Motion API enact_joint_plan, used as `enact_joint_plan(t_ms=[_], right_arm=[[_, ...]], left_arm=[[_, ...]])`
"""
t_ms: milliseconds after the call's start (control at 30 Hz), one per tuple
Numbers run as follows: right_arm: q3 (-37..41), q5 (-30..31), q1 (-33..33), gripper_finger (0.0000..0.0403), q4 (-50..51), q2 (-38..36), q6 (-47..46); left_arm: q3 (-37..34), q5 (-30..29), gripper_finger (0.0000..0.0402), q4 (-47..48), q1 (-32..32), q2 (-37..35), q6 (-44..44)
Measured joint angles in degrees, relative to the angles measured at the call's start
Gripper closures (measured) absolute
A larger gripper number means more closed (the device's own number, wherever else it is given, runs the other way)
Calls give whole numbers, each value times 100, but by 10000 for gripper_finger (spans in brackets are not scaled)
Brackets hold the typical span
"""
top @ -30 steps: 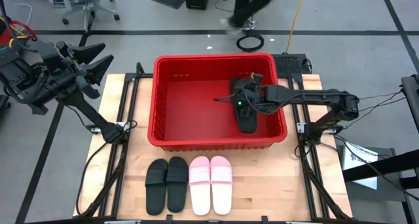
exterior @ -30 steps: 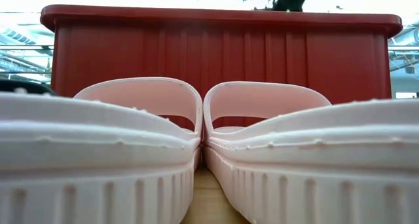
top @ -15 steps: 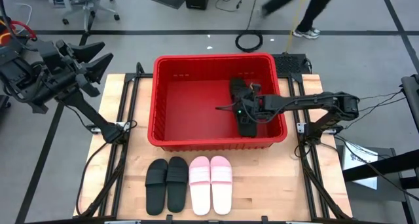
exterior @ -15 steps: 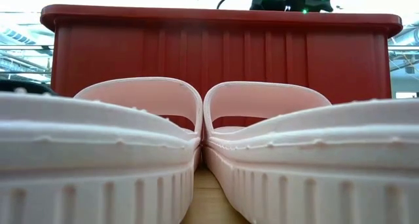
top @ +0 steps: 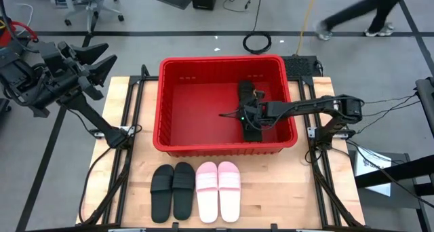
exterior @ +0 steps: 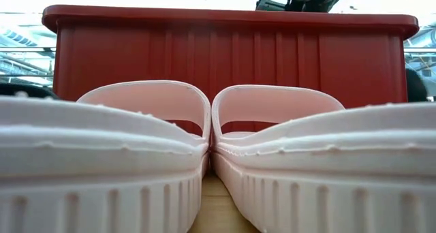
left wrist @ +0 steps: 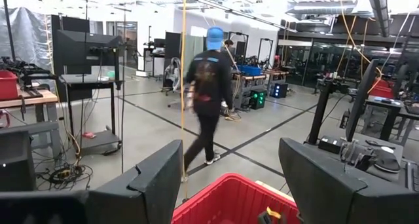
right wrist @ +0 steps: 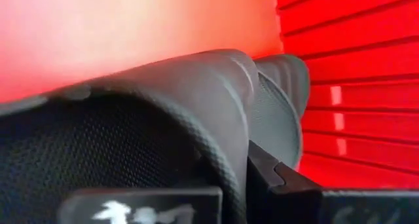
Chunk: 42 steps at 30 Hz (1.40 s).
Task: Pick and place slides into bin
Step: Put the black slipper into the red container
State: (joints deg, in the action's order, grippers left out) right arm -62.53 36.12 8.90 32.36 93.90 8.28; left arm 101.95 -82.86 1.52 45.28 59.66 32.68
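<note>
Inside the red bin (top: 203, 66), right gripper (top: 248, 117) clamped tight on a black slide (top: 249, 103).
Slide lies along the bin's right wall under the claw (second black one beside it); left gripper (top: 95, 61) spread wide, raised off-table, holding nothing.

- My right gripper (top: 248, 118) is inside the bin (top: 169, 69), at its right side, clamped on a slide (top: 252, 122) lying there.
- Four more slides (top: 195, 190) sit in a row on the table (top: 305, 198) before the bin.
- My left gripper (top: 95, 61) hangs left of the bin, beyond the table edge.
</note>
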Motion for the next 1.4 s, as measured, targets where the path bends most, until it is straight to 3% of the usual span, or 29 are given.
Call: enact_joint_plan(t_ms=[567, 733, 967, 1400], right_arm=[[36, -117, 308, 393, -223, 235, 177], [42, -553, 342, 379, -209, 237, 327], [45, -627, 348, 334, 135, 241, -31], [62, -1287, 353, 202, 129, -103, 431]], left_arm=[[0, -3, 147, -2, 0, 1, -32], [0, -4, 147, -2, 0, 0, -20], [0, -5, 147, 0, 0, 0, 3], [0, -5, 147, 9, 0, 0, 12]])
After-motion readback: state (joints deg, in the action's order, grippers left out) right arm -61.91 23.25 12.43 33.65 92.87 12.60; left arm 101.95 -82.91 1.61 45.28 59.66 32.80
